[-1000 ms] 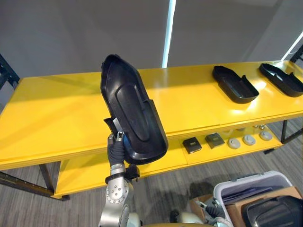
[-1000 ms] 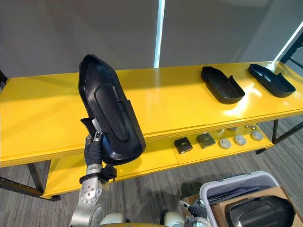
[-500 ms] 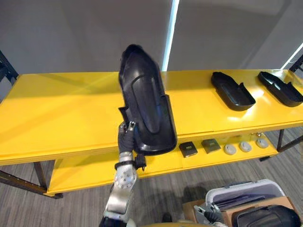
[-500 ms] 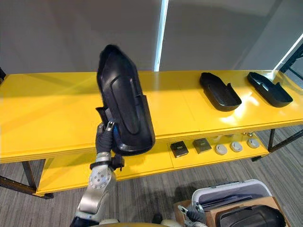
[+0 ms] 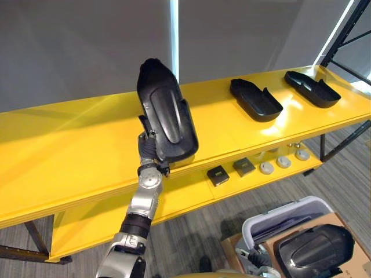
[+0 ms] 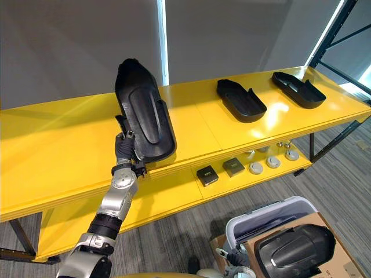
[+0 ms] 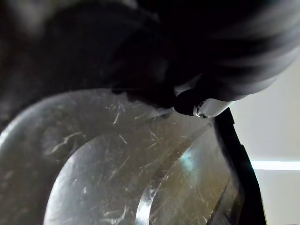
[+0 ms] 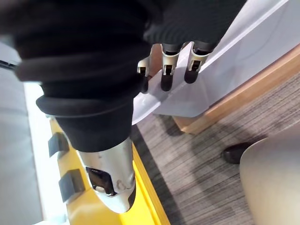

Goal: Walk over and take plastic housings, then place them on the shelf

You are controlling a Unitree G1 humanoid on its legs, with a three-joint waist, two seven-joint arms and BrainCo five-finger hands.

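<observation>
Plastic housing [image 5: 168, 119], black and long, stands almost upright in the left hand [image 5: 148, 153] in the left eye view, its lower end just above the front edge of the yellow shelf [image 5: 69, 145] and its narrow end pointing up. Two other housings [image 5: 255, 99] [image 5: 311, 88] lie hollow side up on the same top board, well apart from the held one, toward the right end. On the lower board [image 5: 93, 223] sit two small dark boxes [image 5: 218, 175] and, beside them, three round grey discs [image 5: 283, 162] in a row. Near the bottom right a white bin [image 5: 278, 214] stands on the grey carpet [image 5: 191, 231], touching a cardboard box [image 5: 359, 258] in which another black housing [image 5: 313, 249] lies. The right eye view shows the same layout. In the left wrist view the scratched inner face of the held housing is very close, and one of the silver fingers [image 7: 208, 107] is curled tight against its edge, pinching it; the others are hidden behind the dark cover. In the right wrist view the right hand [image 8: 187, 18] hangs low over the bin's rim, its fingers [image 8: 166, 75] loosely straight, side by side, and holding nothing.
</observation>
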